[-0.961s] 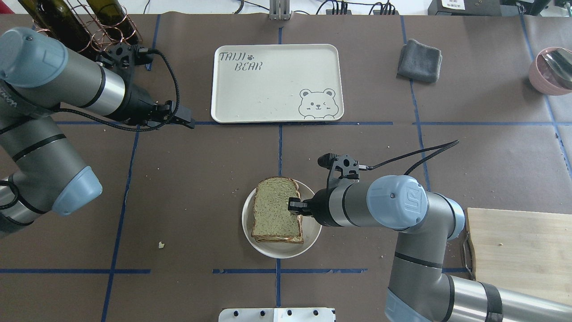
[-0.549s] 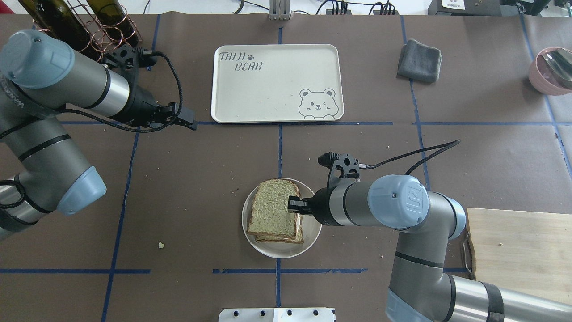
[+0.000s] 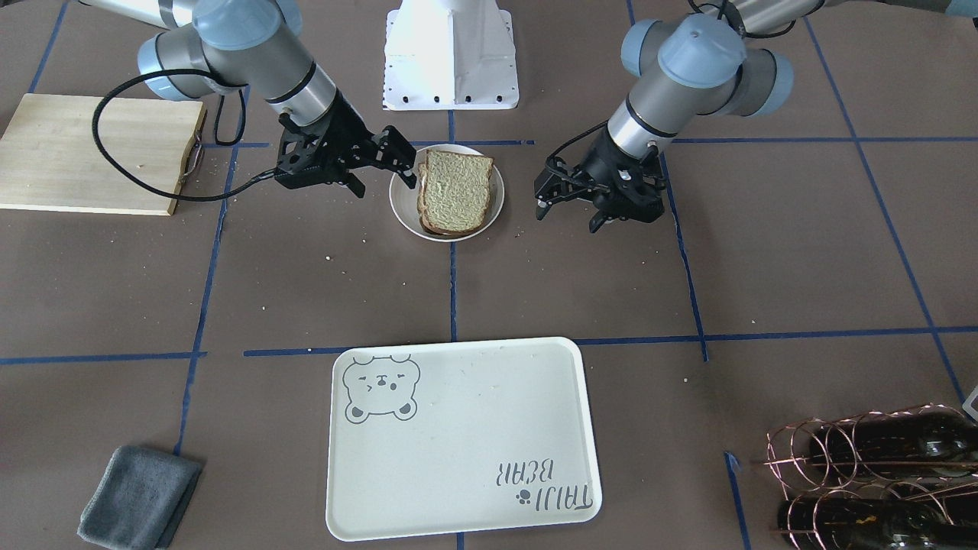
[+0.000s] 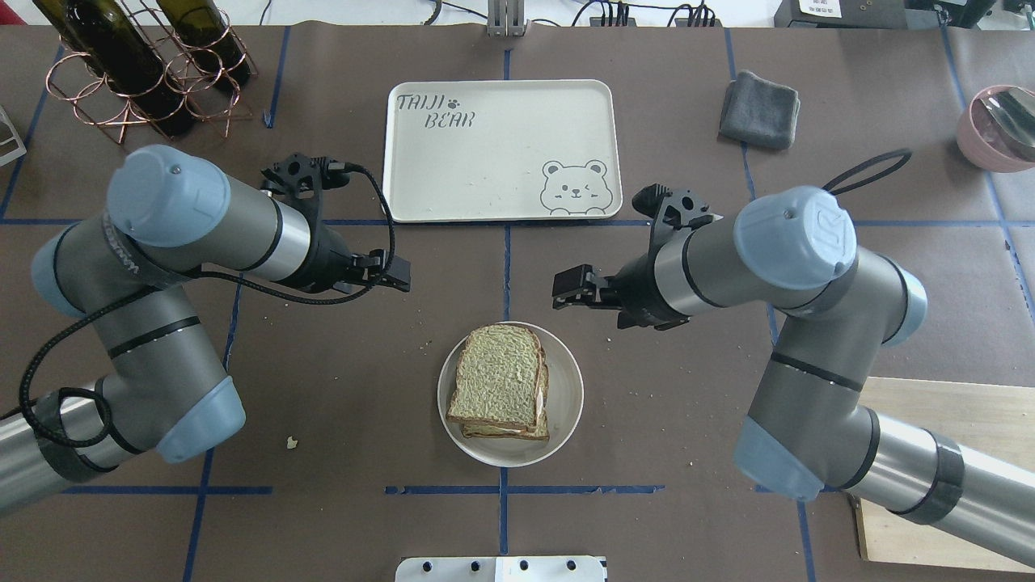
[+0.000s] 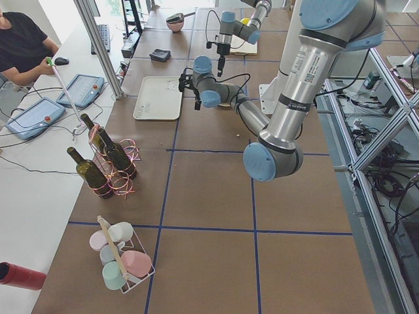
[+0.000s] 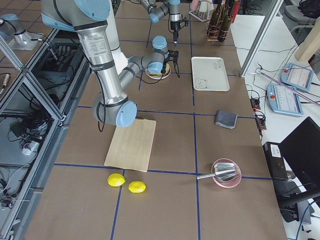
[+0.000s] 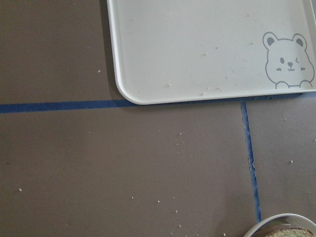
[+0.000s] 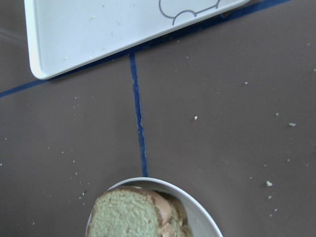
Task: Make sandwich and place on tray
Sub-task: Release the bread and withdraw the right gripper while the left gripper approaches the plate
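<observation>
The sandwich point(image 4: 497, 378) lies on a small round white plate point(image 4: 566, 404) at the table's near middle. It is two greenish-tan slices stacked, with a sliver of white egg showing at the right edge. It also shows in the front-facing view point(image 3: 454, 189) and at the bottom of the right wrist view point(image 8: 133, 217). The cream tray point(image 4: 501, 121) with the bear drawing sits beyond it, bare. My right gripper point(image 4: 564, 291) is open and empty, above the table just beyond the plate's right side. My left gripper point(image 4: 398, 280) is open and empty, beyond the plate's left side.
A folded grey cloth point(image 4: 760, 109) lies right of the tray. Wine bottles in a copper rack point(image 4: 137, 65) stand far left. A wooden cutting board point(image 4: 946, 453) is near right, and a pink bowl point(image 4: 999, 125) far right. Two lemons point(image 6: 127, 183) lie past the board.
My right gripper let go of the top slice and drew back off the plate towards the tray. My left arm swung in towards the table's middle. The top slice now rests on the sandwich.
</observation>
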